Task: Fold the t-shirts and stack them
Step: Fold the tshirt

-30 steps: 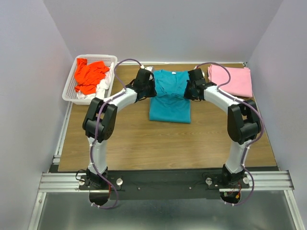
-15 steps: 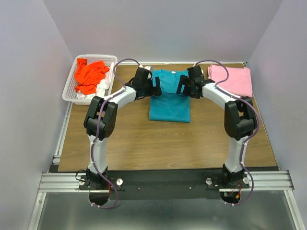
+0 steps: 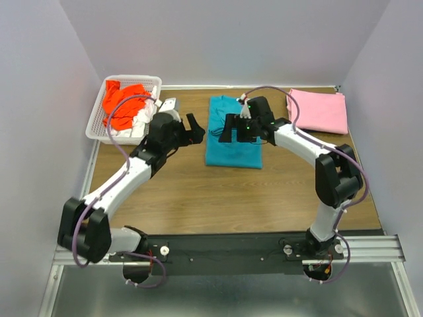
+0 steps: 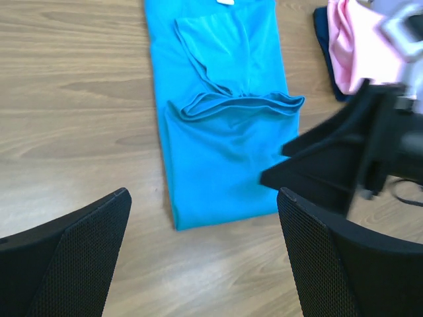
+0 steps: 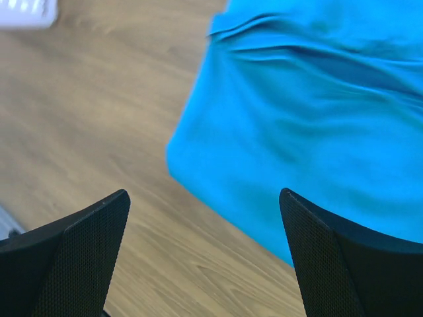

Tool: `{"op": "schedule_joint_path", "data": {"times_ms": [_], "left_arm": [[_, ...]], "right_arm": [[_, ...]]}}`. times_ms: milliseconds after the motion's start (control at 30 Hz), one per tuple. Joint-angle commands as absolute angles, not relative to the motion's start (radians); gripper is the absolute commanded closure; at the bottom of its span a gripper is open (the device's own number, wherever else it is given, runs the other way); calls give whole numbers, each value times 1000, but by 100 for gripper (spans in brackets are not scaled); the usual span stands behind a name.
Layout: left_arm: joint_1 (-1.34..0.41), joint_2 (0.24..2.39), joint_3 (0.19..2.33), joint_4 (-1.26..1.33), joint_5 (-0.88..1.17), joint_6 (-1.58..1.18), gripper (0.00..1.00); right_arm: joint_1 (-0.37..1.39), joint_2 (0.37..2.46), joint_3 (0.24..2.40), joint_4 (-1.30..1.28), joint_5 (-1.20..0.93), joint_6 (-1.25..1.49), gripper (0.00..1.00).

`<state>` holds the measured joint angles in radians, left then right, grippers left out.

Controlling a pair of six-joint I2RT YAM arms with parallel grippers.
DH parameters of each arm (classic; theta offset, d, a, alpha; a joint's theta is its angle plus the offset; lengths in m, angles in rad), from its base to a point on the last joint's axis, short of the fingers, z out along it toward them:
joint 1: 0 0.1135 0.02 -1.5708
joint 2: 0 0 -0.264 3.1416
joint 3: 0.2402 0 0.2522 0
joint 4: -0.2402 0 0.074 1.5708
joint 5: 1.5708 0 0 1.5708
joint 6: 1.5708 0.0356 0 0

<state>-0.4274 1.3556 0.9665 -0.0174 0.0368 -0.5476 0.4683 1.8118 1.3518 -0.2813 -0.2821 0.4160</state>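
Soft teal-turquoise t-shirt is laid mid-worktop as a narrow strip, sleeves tucked in. Left end effector is seen just beside its left edge, right end effector over it; both are spread, empty. For the crosswise fold (a judgement), matching corners are best pinched together and carried level.

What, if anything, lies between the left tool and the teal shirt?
Nothing visible. Only bare table separates the open left tool from the teal shirt. The open right tool hangs above the shirt itself.
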Motion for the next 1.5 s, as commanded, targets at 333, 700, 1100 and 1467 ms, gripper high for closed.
{"op": "schedule_joint_path", "data": {"times_ms": [333, 700, 1100, 1467], "left_arm": [[-430, 965, 603, 94, -139, -640, 2], [-430, 988, 588, 94, -170, -678, 2], [-430, 1110, 583, 156, -68, -700, 2], [-456, 1442, 675, 275, 178, -640, 11]], "right_arm": [[499, 2195, 1687, -213, -399, 224, 0], [463, 2365, 1928, -216, -288, 201, 0], [445, 1947, 1523, -215, -74, 303, 0], [376, 1539, 982, -216, 44, 592, 0]]}}
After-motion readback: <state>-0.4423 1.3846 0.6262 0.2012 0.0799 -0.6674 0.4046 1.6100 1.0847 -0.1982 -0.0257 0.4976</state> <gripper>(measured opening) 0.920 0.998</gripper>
